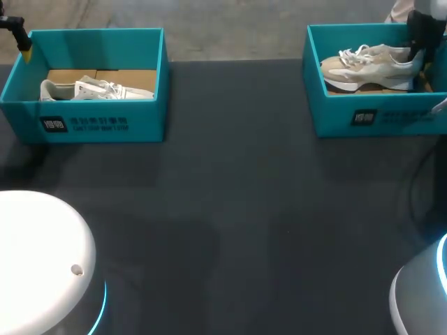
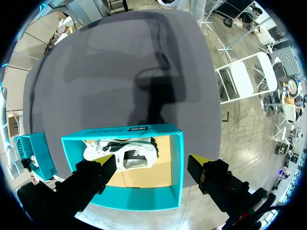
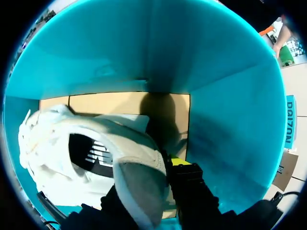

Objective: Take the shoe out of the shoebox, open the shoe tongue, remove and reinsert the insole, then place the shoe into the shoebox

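With our right gripper [image 3: 146, 189] seemingly clamped on the heel of the shoe [image 3: 120, 139] in its box [image 3: 230, 120] and our left gripper [image 2: 151, 163] wide open, empty, we risk the shoe slipping from so small a pinch on lifting

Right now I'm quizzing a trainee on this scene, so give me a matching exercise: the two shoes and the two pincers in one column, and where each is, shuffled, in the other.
Column one:
1. white shoe
2. beige shoe
3. left pincer
4. right pincer

Column two:
a. down inside the right shoebox, at a shoe's heel
b. lying in the left shoebox
c. open, above the left shoebox
d. lying in the right shoebox

Pairs: 1-b, 2-d, 3-c, 4-a
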Robot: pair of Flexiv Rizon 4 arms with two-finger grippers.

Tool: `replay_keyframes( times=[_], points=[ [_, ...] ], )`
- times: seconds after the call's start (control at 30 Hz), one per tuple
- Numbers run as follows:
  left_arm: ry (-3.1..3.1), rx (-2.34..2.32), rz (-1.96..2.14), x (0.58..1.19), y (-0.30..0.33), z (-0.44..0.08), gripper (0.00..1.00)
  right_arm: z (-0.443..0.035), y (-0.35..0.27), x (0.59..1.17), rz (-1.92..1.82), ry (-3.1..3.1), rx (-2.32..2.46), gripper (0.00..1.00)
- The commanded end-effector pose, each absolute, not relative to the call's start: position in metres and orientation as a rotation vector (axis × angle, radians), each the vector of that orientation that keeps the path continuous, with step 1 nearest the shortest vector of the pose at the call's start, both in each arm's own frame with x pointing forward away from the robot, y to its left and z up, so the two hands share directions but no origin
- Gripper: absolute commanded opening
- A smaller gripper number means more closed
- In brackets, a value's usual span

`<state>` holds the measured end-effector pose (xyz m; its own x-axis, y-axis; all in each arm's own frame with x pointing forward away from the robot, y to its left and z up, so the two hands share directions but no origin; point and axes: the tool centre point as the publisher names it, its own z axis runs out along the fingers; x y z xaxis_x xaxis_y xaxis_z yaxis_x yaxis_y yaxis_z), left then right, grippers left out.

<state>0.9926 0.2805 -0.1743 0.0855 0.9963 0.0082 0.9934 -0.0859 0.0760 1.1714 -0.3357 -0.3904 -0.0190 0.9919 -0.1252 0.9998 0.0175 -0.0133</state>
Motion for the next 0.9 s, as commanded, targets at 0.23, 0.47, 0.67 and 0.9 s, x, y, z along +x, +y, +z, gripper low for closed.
replay_keyframes(
  times=[0.23, 0.47, 0.67, 0.9],
  points=[
    [2.091, 2.277, 0.094, 0.991, 0.280, -0.174, 1.00, -0.363, -0.331, 1.177, -0.388, 2.207, 2.258, 0.00],
    [2.091, 2.277, 0.094, 0.991, 0.280, -0.174, 1.00, -0.320, -0.336, 1.176, -0.371, 2.138, 2.243, 0.00],
    [2.091, 2.277, 0.094, 0.991, 0.280, -0.174, 1.00, -0.277, -0.339, 1.170, -0.355, 2.068, 2.246, 0.00],
    [2.091, 2.277, 0.094, 0.991, 0.280, -0.174, 1.00, -0.228, -0.332, 1.160, -0.330, 2.003, 2.254, 0.00]
  ],
)
